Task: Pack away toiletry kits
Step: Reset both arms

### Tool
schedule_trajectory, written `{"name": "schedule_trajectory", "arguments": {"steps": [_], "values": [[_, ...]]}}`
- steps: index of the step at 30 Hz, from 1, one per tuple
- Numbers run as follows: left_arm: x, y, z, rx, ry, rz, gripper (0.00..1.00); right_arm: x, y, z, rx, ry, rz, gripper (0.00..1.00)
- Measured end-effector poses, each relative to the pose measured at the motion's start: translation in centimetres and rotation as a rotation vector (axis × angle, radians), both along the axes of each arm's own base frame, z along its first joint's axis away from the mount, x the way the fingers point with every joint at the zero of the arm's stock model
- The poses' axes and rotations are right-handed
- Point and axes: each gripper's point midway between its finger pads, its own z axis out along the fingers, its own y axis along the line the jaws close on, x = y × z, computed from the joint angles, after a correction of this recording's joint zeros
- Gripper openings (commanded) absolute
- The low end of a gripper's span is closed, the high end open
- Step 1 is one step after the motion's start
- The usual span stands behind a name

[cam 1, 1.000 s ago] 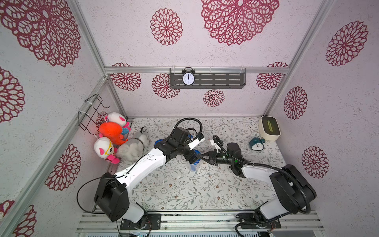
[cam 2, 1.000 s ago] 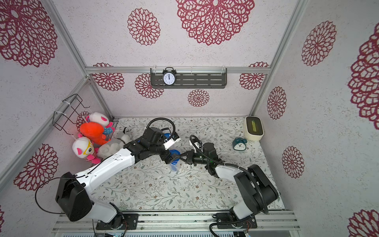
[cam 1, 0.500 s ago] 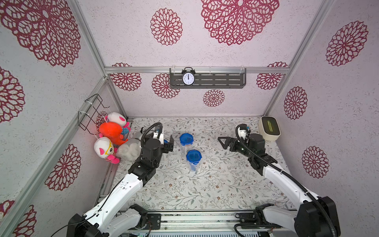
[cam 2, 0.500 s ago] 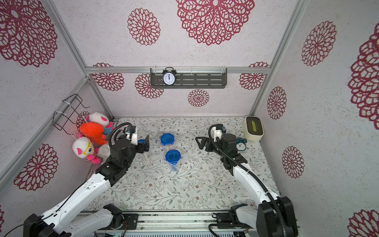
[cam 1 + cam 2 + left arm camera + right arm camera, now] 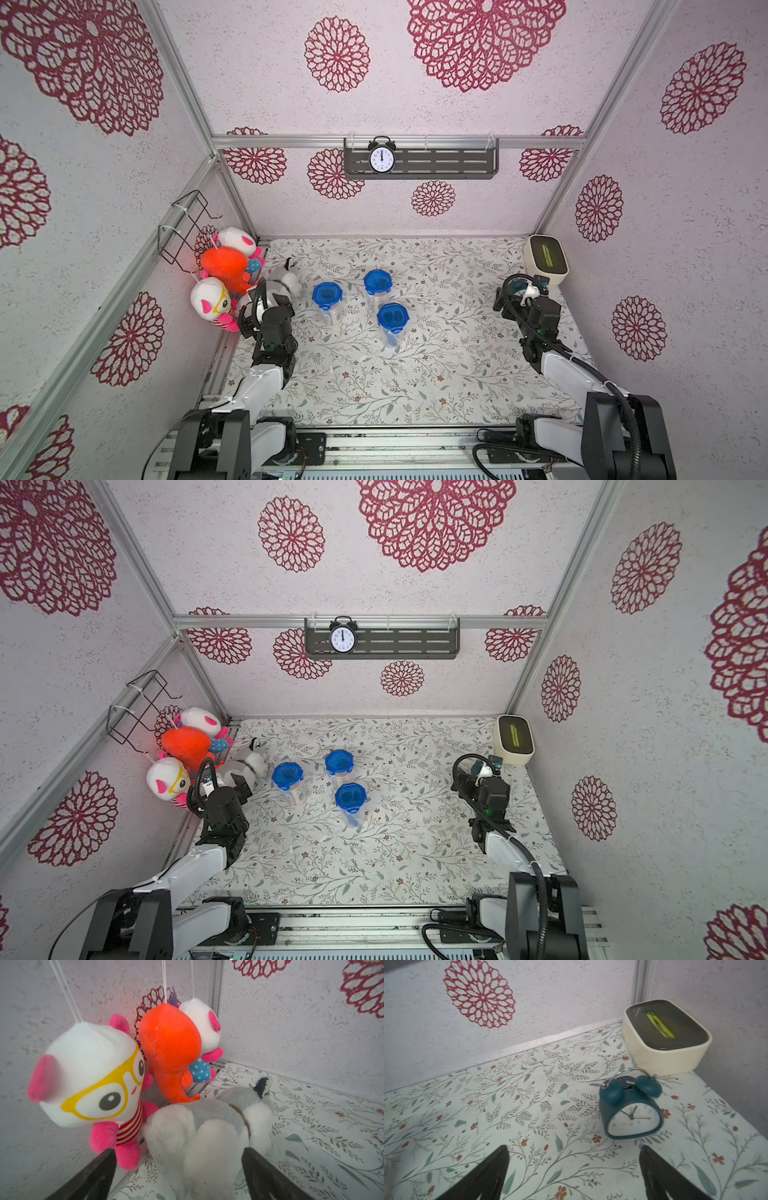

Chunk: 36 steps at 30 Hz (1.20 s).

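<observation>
Left gripper (image 5: 178, 1150) wide open, empty, fluffy grey-white plush toy (image 5: 207, 1118) right ahead. Right gripper (image 5: 574, 1147) likewise, teal twin-bell alarm clock (image 5: 631, 1113) just ahead. Three blue-lidded clear plastic cups (image 5: 327, 293) upright between both, well apart.

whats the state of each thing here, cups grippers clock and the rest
clear plastic cup with blue lid nearest the left gripper: upright, lid on
clear blue-lidded cup farthest back: upright, lid on
clear blue-lidded cup nearest the front: upright, lid on
left gripper: open, empty
right gripper: open, empty
small teal alarm clock: upright
cream box with dark lid: closed
grey and white plush toy: lying down
</observation>
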Motion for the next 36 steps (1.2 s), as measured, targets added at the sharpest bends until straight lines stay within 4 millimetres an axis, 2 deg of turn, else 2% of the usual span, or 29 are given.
{"name": "schedule_trajectory", "arguments": {"steps": [8,11,15,19,23,25,29,36], "values": [[1.6,0.3,-3.4,-0.004,0.002,-0.012,0.98,-0.2,-2.1,-2.7,-0.045,0.009,-0.046,0.99],[2.0,0.1,-3.6,-0.008,0.002,-0.029,0.98,-0.1,-2.5,-2.8,-0.055,-0.003,-0.053,0.99],[2.8,0.0,-2.8,-0.02,-0.034,-0.065,0.98,-0.6,-2.7,-3.4,-0.063,-0.036,-0.061,0.99],[3.6,-0.5,-3.0,-0.027,-0.052,-0.114,0.98,-1.3,-2.4,-5.7,-0.065,0.006,-0.051,0.99],[4.0,-1.0,-4.3,-0.031,-0.015,-0.151,0.98,-1.1,-1.5,-5.1,-0.099,-0.026,-0.018,0.99],[4.3,-1.0,-4.1,-0.033,-0.017,-0.157,0.98,-0.7,-0.6,-4.9,-0.125,-0.047,0.011,0.99],[5.3,-0.9,-3.3,-0.033,-0.028,-0.16,0.98,-0.3,1.0,-6.2,-0.166,-0.014,0.064,0.99],[5.4,-0.9,-3.3,-0.035,-0.025,-0.166,0.98,-0.2,1.0,-6.2,-0.2,-0.014,0.059,0.99]]}}
